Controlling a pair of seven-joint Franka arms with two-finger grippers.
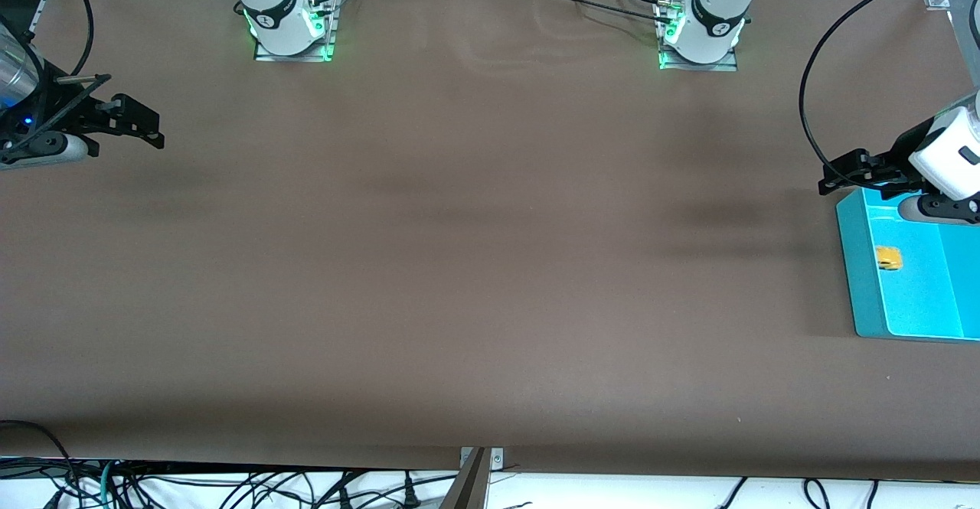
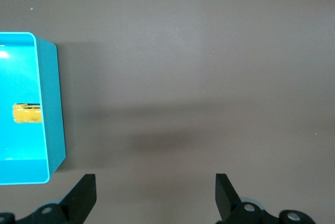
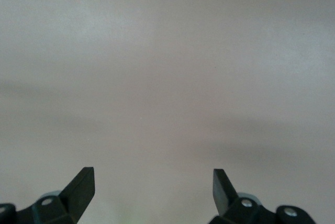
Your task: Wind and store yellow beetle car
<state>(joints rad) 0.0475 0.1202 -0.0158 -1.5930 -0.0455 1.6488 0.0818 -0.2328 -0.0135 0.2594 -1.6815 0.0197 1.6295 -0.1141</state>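
Observation:
The yellow beetle car (image 1: 888,258) lies inside a turquoise box (image 1: 859,264) at the left arm's end of the table. It also shows in the left wrist view (image 2: 27,113), inside the box (image 2: 51,114). My left gripper (image 1: 838,180) is open and empty, up in the air over the box's rim and the bare table beside it; in its wrist view (image 2: 156,195) the jaws stand wide apart. My right gripper (image 1: 145,128) is open and empty over the table at the right arm's end; in its wrist view (image 3: 154,190) only bare table shows.
The brown table (image 1: 459,264) stretches between the two arms. Both arm bases (image 1: 287,23) (image 1: 700,30) stand along its edge farthest from the front camera. Cables hang below the edge nearest that camera.

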